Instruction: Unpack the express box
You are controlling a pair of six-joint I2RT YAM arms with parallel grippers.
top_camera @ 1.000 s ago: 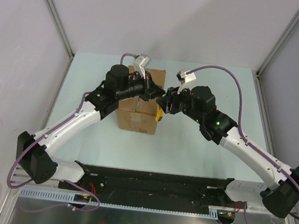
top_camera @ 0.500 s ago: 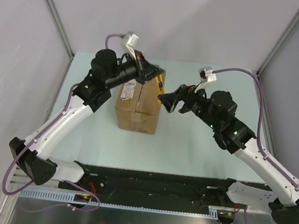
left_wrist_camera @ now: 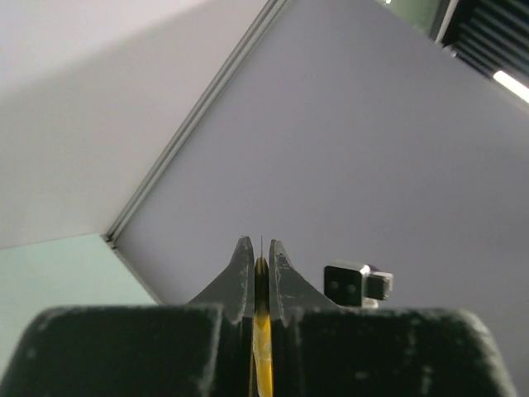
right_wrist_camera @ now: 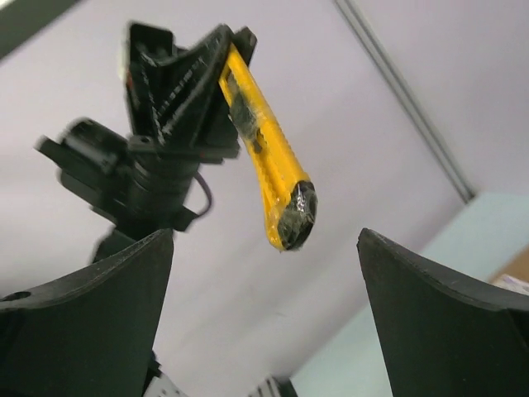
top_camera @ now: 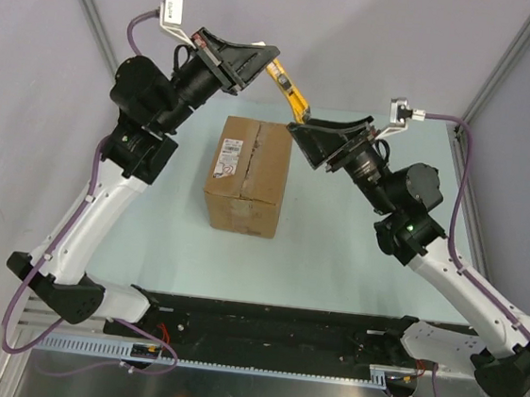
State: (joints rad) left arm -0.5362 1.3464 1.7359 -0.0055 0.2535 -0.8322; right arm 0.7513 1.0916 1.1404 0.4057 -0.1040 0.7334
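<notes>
Since a second ago both arms have swung up off the express box (top_camera: 249, 173). It sits shut on the counter (top_camera: 335, 253), below both hands, so I'd say no actual unpacking yet.

Top view: the left hand (top_camera: 263, 59) is raised high, clamped on a yellow utility knife (top_camera: 288, 89). The right hand (top_camera: 311, 139) sits just under the knife's free end and has popped wide apart.

Left wrist: fingers (left_wrist_camera: 241, 265) pinched on a yellow sliver.

Right wrist: spread fingers (right_wrist_camera: 83, 306) frame the knife dangling ahead.

Left pincer (top_camera: 263, 57) raised yellow cutter (top_camera: 288, 89) off express box (top_camera: 247, 173); right pincer (top_camera: 307, 144) opened.
</notes>
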